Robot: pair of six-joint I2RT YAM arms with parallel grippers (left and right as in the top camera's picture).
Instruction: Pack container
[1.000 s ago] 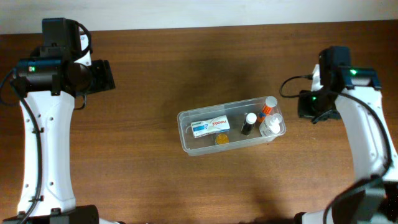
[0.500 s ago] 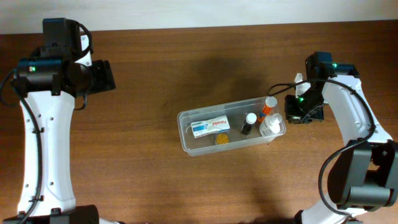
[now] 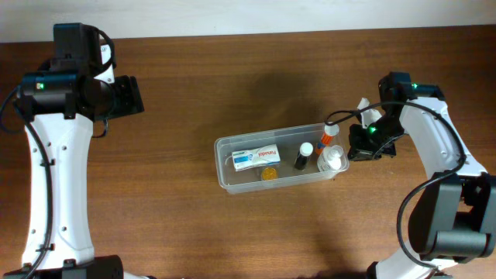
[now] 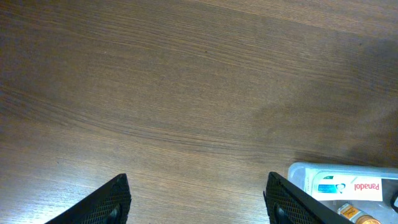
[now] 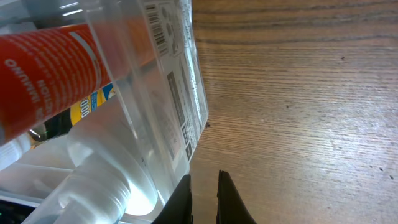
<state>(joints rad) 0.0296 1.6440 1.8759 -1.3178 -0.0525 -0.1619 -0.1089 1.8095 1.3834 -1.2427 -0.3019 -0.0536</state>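
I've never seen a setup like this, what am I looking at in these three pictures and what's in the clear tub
Two robot arms stand at a table, each ending in a two-finger gripper. The wide picture comes from a fixed camera overhead. The other two come from cameras on the wrists, so the dark prongs at the bottom are the arm's own fingers. The container, a clear tub, holds a white and blue box, a small dark bottle, an orange tube and a clear bottle. The left gripper is open over bare wood, away from the tub. The right gripper is almost shut, holds nothing, and sits beside the tub's end.
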